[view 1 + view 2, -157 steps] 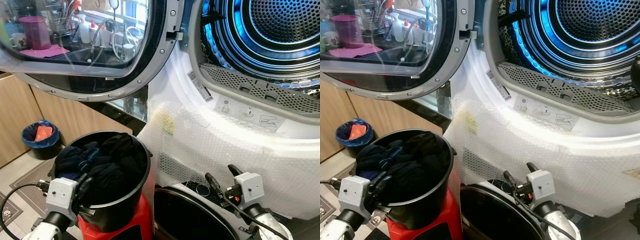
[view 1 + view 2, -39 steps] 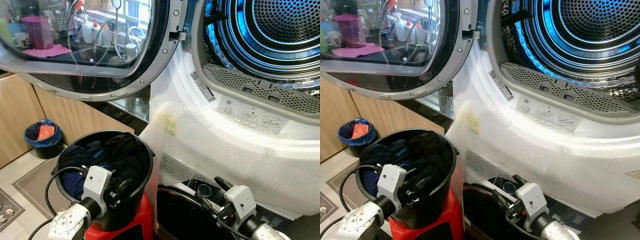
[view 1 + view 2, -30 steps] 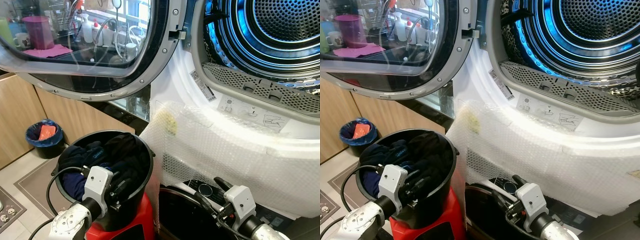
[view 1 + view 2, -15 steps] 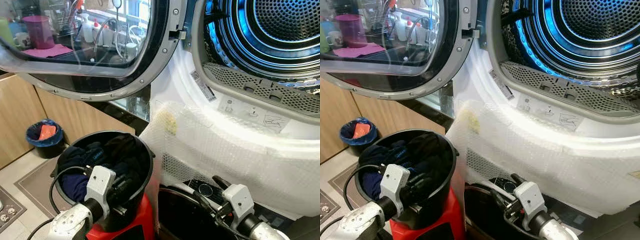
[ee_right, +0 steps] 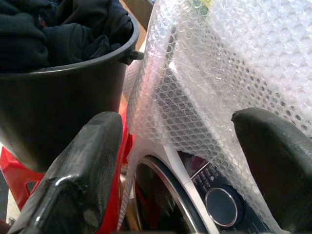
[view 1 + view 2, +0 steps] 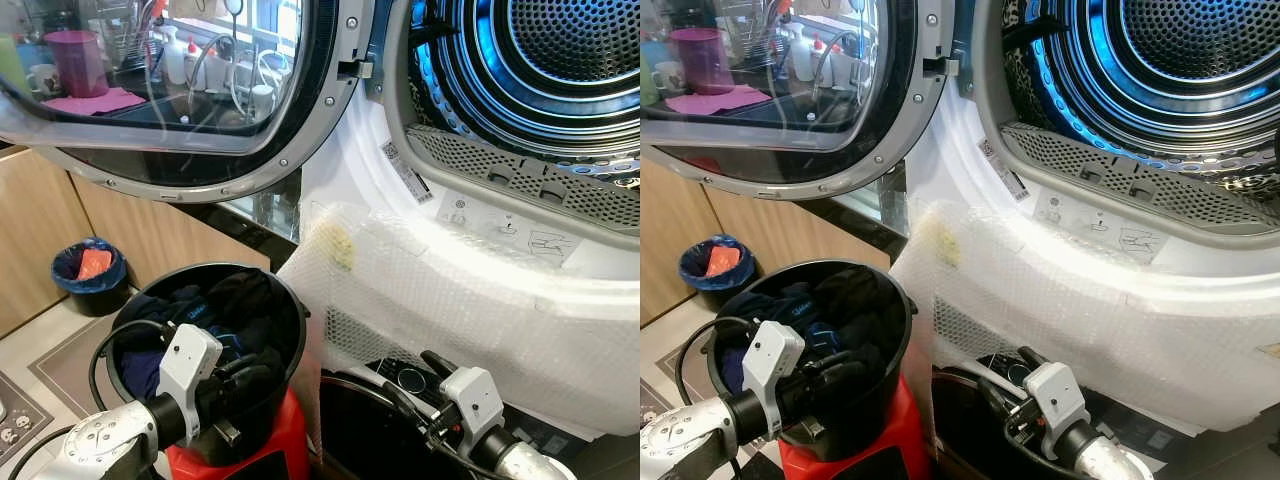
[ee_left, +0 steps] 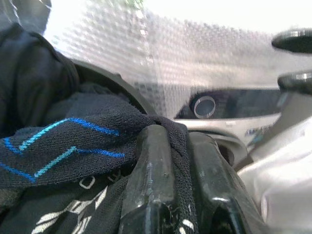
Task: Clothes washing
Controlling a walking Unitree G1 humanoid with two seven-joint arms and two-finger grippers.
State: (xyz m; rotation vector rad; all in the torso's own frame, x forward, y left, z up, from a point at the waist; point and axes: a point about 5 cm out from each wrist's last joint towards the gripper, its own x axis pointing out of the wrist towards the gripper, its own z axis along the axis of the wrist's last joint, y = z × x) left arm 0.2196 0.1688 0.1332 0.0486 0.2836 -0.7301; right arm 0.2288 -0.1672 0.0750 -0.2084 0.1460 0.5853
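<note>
Left wrist view: the left gripper (image 7: 176,161) has its two black fingers pinched together on a dark sock (image 7: 73,144) with blue zigzag stripes, at the top of the clothes (image 6: 215,310) in the black bucket (image 6: 275,385). The bucket sits on a red stool (image 6: 270,445), just beside the bubble wrap (image 6: 450,300) taped over the machine's front. The right gripper (image 6: 412,385) hangs low by the lower machine (image 6: 380,440), fingers spread wide and holding nothing. Farther up, the door (image 6: 200,90) stands open and the drum (image 6: 530,60) looks empty, so loading seems barely begun: the bucket is full and nothing is inside yet.
</note>
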